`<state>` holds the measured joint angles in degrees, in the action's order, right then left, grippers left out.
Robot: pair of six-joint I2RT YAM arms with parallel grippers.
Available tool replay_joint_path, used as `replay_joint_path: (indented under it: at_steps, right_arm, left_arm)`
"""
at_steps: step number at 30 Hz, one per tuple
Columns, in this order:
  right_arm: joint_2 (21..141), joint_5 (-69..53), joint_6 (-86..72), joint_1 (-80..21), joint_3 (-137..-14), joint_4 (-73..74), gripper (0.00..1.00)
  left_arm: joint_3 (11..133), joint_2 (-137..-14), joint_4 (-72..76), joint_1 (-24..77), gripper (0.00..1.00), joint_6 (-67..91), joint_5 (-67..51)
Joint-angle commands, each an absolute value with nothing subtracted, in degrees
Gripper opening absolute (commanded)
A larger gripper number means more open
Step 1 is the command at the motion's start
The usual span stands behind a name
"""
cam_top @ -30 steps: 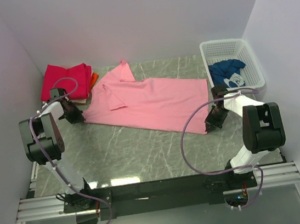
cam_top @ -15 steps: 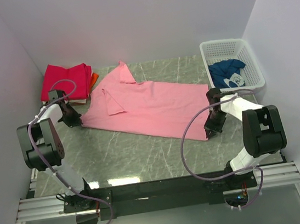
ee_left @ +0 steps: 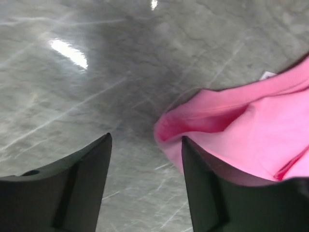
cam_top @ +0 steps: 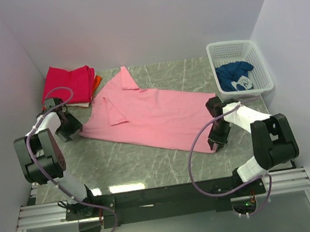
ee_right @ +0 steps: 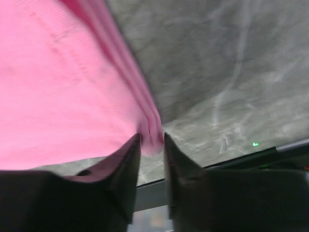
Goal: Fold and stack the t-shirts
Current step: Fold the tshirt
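The light pink t-shirt [cam_top: 149, 116] lies spread flat across the middle of the table, folded lengthwise. My left gripper [cam_top: 72, 131] is at its left corner, and in the left wrist view that gripper [ee_left: 146, 137] stands open on the bare table. The pink corner [ee_left: 251, 130] rests against the right finger. My right gripper [cam_top: 215, 142] is at the shirt's near right corner. In the right wrist view its jaws [ee_right: 151, 136] are parted, with the pink hem [ee_right: 58, 82] ending loosely between the tips. Folded magenta-red t-shirts [cam_top: 68, 84] are stacked at the back left, and an orange one [cam_top: 97, 79] peeks out beside them.
A white mesh basket [cam_top: 231, 43] at the back right holds a dark blue t-shirt with white print [cam_top: 235, 75]. Walls close in the left, back and right sides. The metal rail [cam_top: 165, 194] with both arm bases runs along the near edge.
Both arms have drawn the pink shirt toward the near left. Both grippers, shut on its corners before, now have their jaws apart.
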<state>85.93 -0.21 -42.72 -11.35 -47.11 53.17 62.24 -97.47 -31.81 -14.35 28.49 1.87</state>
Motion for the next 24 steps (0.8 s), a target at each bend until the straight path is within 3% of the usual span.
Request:
replay_joint_path:
  at_steps: [1,6,13,24]
  right_arm:
    - [83.85,4.21,-43.07,-11.51,-49.55,57.48,0.41]
    - [84.90,5.97,-41.84,-11.51,-56.94,59.85,0.52]
    - [87.71,5.89,-38.15,-11.51,-67.66,58.37,0.52]
    - [86.93,0.18,-38.32,-11.07,-67.33,52.47,0.52]
  left_arm:
    - [65.29,-93.61,-33.13,-14.59,0.67,27.16,6.15]
    - [69.87,-91.15,-34.28,-10.48,0.68,25.93,8.70]
    - [74.62,-93.68,-33.05,2.89,0.65,24.69,3.52]
    - [73.83,-103.52,-31.47,7.20,0.57,30.32,-3.43]
